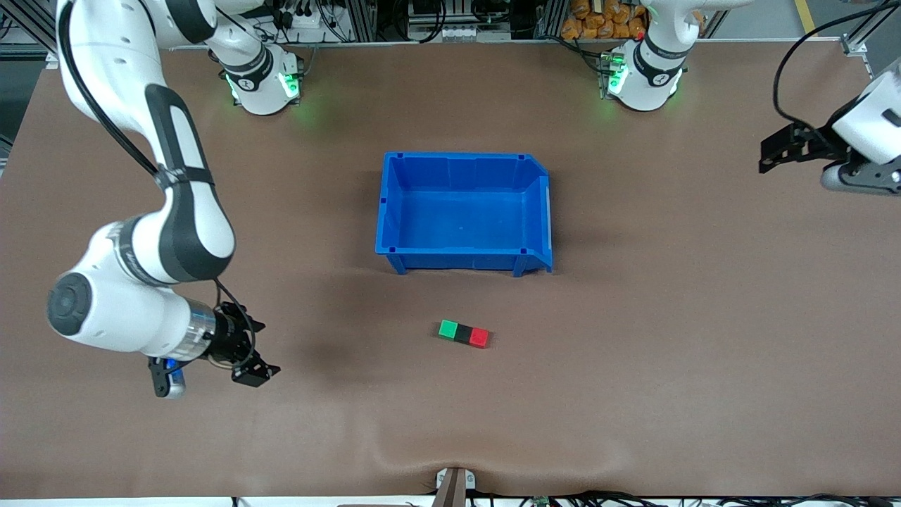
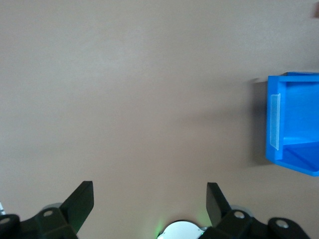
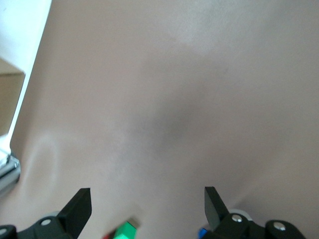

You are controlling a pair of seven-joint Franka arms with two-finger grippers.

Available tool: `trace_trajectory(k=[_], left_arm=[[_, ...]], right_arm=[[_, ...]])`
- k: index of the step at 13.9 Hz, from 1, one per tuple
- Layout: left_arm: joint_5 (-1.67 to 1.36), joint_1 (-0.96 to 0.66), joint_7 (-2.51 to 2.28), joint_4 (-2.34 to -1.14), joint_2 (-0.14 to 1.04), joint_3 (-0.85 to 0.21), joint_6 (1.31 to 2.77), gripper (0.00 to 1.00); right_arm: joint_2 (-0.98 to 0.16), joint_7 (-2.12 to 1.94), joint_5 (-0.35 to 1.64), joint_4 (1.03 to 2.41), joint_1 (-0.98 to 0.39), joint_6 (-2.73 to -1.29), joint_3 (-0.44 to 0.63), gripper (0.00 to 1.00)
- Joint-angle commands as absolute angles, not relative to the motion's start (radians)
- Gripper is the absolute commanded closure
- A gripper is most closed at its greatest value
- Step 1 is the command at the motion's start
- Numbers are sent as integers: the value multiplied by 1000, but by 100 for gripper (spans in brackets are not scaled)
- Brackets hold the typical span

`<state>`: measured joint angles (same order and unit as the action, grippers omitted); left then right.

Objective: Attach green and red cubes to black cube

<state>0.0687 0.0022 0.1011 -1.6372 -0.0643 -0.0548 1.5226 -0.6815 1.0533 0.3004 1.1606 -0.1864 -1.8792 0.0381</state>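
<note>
The green cube point(image 1: 447, 329), the black cube point(image 1: 463, 333) and the red cube point(image 1: 480, 337) lie in one touching row on the brown table, the black one in the middle, nearer to the front camera than the blue bin. My right gripper point(image 1: 211, 377) hangs open and empty over the table toward the right arm's end, apart from the row. In the right wrist view the gripper point(image 3: 147, 199) is open and the green cube point(image 3: 127, 231) shows at the frame's edge. My left gripper point(image 1: 771, 156) waits open and empty at the left arm's end; the left wrist view shows this gripper point(image 2: 149, 196) over bare table.
An empty blue bin point(image 1: 538, 211) stands in the middle of the table, also seen as the blue bin point(image 2: 294, 129) in the left wrist view. The arms' bases stand along the table's back edge. A small bracket point(image 1: 454, 482) sits at the front edge.
</note>
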Motion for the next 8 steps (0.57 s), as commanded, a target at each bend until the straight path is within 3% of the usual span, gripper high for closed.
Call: trace_trajectory(k=[1, 8], left_arm=[[94, 11, 129, -1591, -77, -69, 1453, 0], [54, 12, 121, -1548, -71, -60, 1410, 0]], right_arm=[[-591, 941, 287, 1220, -134, -1786, 23, 0], [-456, 628, 250, 1223, -23, -1540, 18, 0]])
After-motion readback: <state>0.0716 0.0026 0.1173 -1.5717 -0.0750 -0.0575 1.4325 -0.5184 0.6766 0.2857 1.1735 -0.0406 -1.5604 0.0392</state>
